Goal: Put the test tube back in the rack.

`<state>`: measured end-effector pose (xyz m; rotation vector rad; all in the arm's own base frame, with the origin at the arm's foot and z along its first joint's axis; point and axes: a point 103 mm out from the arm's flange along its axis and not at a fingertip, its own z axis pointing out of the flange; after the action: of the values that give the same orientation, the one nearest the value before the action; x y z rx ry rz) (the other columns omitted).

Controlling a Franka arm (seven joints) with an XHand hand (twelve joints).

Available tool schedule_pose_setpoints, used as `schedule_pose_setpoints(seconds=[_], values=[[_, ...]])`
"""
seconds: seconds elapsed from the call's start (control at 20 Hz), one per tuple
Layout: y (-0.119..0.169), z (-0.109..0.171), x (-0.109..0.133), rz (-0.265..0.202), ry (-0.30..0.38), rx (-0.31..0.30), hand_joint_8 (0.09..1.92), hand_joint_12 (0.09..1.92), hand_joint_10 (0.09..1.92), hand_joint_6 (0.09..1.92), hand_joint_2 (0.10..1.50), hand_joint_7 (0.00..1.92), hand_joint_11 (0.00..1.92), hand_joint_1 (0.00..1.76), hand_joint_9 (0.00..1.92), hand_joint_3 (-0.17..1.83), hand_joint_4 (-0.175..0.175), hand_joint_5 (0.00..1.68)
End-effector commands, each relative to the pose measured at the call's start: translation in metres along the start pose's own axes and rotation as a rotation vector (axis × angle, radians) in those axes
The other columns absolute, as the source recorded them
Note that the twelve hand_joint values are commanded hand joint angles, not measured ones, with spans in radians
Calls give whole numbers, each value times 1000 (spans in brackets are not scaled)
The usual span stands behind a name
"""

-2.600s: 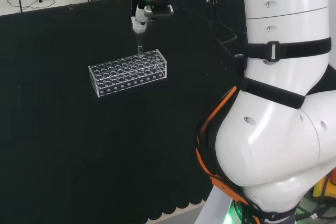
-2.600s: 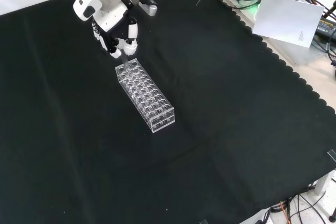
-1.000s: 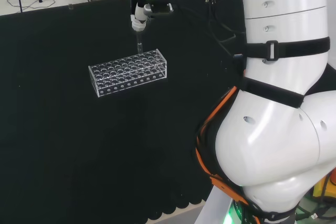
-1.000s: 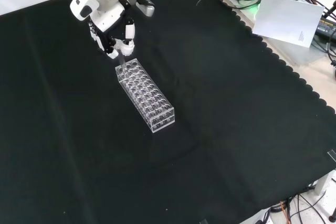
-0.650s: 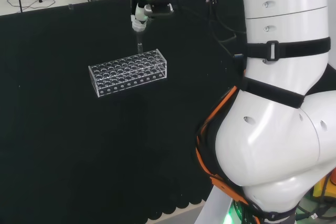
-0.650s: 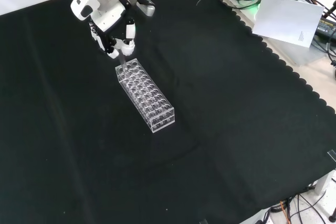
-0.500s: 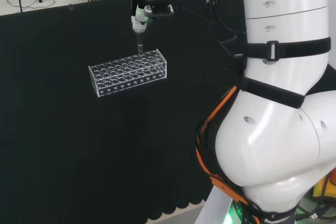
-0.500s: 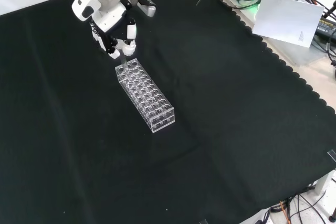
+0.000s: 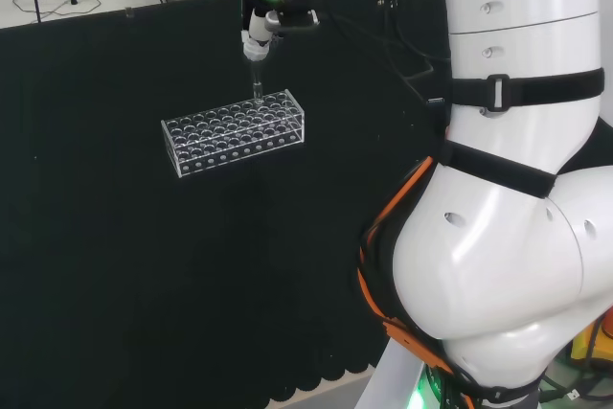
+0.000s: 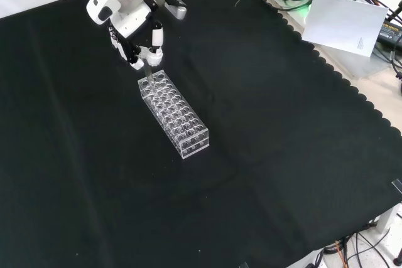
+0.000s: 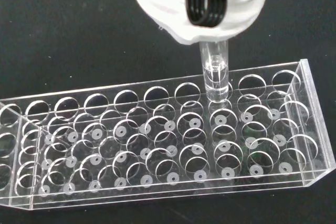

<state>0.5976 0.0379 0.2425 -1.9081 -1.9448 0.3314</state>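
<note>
The hand point(image 10: 139, 48) pinches the top of the test tube point(image 11: 214, 77), holding it upright with its bottom just above a hole in the rack point(image 10: 174, 115), toward the counter's point(image 10: 270, 123) far edge in the front view. The tube looks light, smooth and breakable, so gripping near its rim suits it.

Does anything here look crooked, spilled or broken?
Nothing stands out. The rack sits flat on the black cloth, intact, with no spill. The robot hand holds the tube upright, its bottom at a hole in the rack's edge row.
</note>
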Motion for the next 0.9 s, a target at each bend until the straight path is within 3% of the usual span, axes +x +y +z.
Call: schedule_pose_setpoints(seconds=[0.05,0.9], values=[[0,1,0,1,1,-1,555,1159,444,394,751,1710,1012,1428,1361,381,-175,1352],[2,4,3,1,6,15,557,1159,445,395,751,1709,1012,1428,1360,383,-175,1352]])
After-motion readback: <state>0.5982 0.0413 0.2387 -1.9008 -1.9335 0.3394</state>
